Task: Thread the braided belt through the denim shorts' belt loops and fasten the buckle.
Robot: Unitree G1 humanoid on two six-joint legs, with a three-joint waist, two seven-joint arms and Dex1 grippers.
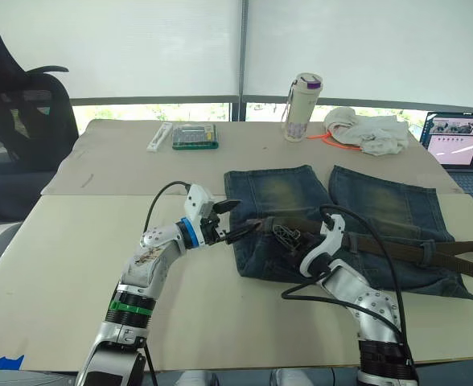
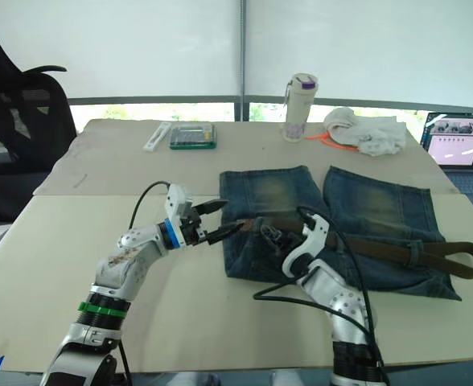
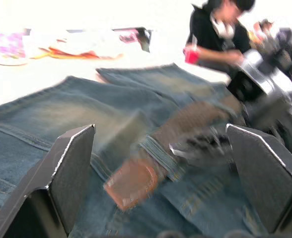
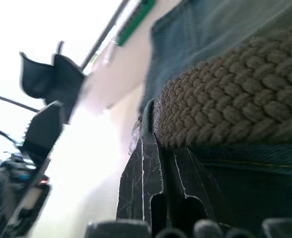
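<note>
Head stereo pair overlooking table (image 1: 76,241) — wrist cameras close on denim shorts (image 3: 61,114).

Bare counter (image 1: 100,241) left of shorts (image 1: 341,209); far edge crowded by bottle (image 1: 301,107), white cloth (image 1: 369,131), clear-topped green case; laptop (image 1: 459,151) at right.

L arm: reaching inward, tool (image 1: 238,219) fingers apart | R arm: bent, tool (image 1: 288,236) apparently closed, partly hidden

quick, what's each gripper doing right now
Left gripper: open, fingers either side of the belt tip, not gripping.
Right gripper: shut, pressed against the belt on the shorts.
</note>
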